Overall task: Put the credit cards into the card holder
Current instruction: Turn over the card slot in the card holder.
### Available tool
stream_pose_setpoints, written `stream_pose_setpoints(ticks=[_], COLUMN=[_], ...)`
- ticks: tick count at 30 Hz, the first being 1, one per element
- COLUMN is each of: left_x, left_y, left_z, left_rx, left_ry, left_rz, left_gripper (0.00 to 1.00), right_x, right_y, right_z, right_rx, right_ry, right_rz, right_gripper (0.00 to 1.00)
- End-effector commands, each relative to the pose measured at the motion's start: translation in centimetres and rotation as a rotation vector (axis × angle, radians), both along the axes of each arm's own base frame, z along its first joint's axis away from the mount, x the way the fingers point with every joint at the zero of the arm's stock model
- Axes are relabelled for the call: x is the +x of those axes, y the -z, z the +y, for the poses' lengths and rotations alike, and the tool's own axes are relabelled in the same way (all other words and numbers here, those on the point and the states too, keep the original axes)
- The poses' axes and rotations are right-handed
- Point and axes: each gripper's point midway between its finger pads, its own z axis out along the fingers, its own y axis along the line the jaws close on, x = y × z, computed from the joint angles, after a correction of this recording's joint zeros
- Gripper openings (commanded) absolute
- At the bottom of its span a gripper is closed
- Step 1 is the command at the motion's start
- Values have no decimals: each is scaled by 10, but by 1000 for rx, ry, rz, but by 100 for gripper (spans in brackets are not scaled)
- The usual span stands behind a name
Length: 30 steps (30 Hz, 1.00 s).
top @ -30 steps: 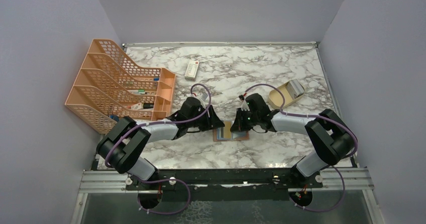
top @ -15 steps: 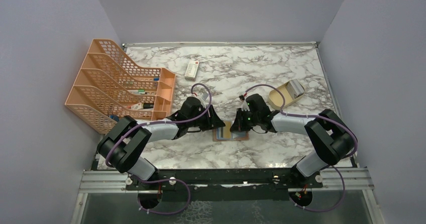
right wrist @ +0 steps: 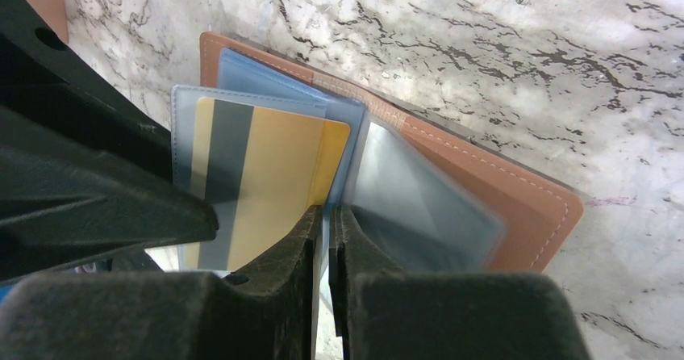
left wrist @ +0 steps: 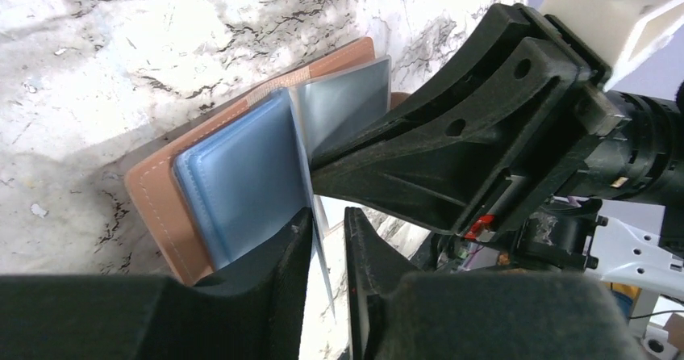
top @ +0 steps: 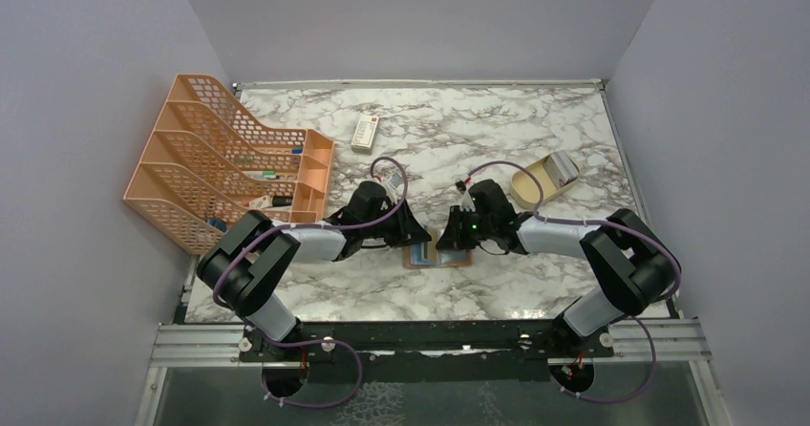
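The brown card holder (top: 465, 260) lies open on the marble between my two grippers, its clear blue sleeves fanned up. It also shows in the left wrist view (left wrist: 153, 203) and the right wrist view (right wrist: 524, 207). A gold-yellow credit card (right wrist: 274, 170) with a dark stripe sits inside one sleeve. My right gripper (top: 447, 240) (right wrist: 325, 227) is shut on the edge of a clear sleeve. My left gripper (top: 413, 238) (left wrist: 328, 235) straddles another sleeve edge, with its jaws slightly apart; the sheet rests against one finger. I see no loose cards on the table.
An orange mesh file rack (top: 220, 163) stands at the left. A white remote-like item (top: 365, 132) lies behind the arms. A tan shallow box (top: 533, 189) with a pale item in it sits at the right.
The gold card still shows in its sleeve in the top view. The left gripper has edged a little toward the holder. The right arm has barely moved.
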Motion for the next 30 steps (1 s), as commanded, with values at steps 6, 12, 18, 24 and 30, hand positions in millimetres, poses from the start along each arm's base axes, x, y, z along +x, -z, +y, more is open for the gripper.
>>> stream_pose_setpoints(ticks=[6,12,18,24,30], left_x=[9,15,19,13,-3], left_y=[10,16,14,2,-8], left_z=[-6,11,13,-8,-40], left_rx=[84,258,312,213,124], left_ry=[38,49,58,133,222], left_rz=[34,22,23,42,58], left_gripper=[6,6,6,21,36], right_x=[4,14,18,6,3], right_y=[-36,-48,-28,-3,6], right_z=[-14,-31,-43,-43,-49], right_rx=[-39,-107,-186,-176,-194], right_ry=[35,84,118,107,119], right_rz=[-95,-177,-168,-118,-111], right_gripper=[26,26,24,22,22])
